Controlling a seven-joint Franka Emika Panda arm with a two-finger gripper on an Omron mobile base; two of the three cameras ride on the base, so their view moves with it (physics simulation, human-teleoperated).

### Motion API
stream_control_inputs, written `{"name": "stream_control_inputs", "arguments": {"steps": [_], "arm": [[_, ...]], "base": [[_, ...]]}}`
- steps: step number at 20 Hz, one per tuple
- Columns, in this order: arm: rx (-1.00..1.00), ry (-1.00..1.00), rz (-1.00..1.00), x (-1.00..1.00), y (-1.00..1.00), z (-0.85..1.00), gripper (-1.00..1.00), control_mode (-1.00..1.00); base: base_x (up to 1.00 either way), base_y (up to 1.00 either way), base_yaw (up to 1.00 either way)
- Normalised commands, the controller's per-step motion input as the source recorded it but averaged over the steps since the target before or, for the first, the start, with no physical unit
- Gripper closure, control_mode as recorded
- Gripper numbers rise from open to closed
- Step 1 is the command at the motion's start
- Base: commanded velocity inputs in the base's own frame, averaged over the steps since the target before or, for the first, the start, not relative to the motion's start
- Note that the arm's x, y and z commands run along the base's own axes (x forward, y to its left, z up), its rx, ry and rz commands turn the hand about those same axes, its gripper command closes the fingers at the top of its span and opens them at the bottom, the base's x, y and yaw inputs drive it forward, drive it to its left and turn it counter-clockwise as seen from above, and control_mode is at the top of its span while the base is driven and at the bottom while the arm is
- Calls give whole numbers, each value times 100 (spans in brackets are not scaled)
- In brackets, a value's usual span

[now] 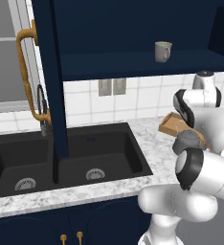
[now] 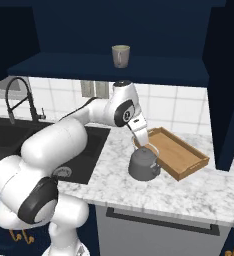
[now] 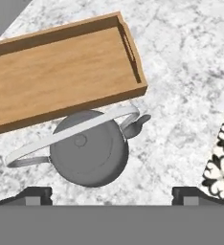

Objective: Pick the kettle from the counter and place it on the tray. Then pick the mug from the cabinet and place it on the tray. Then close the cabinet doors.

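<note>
The kettle (image 3: 89, 155) is a squat, rounded body of smooth dark-grey metal with a small lid knob, a stubby spout and a thin pale wire handle arching over it; it stands on the bench (image 2: 199, 190), a white-and-grey speckled marble slab, touching or just beside the near rim of the tray (image 3: 61, 72). The tray is a shallow rectangle of light-brown wood with visible grain, a low raised rim and a slot cut in one short side; nothing lies in it. In the hand view the gripper (image 3: 112, 194) hovers above the kettle with its two dark fingertips set wide apart, one at each lower corner, gripping nothing. In the right base view the hand hangs just over the kettle's handle, though the fingers themselves are hard to make out there. From the left base view the arm's white links cover much of the tray and the lower part of the kettle. The small grey-beige mug (image 2: 121, 55), cylindrical with a side handle, stands upright on the shelf of the navy cabinet (image 2: 109, 30), whose door (image 1: 54, 72) stands open edge-on, its long curved brass-orange handle (image 1: 28, 72) showing. A black double sink (image 1: 85, 153) is sunk into the bench. No writing is legible anywhere.
</note>
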Motion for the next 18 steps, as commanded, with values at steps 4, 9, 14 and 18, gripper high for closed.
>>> {"name": "stream_control_inputs", "arguments": {"steps": [4, 9, 14, 18], "arm": [[14, 3, -16, 31, -21, -4, -100, -100], [7, 0, -18, 40, -27, -17, -100, -100], [5, 0, -16, 26, -22, -26, -100, -100], [5, 0, -14, 7, -18, -29, -100, -100]], "base": [[0, 0, 0], [0, 0, 0], [0, 0, 0], [0, 0, 0]]}}
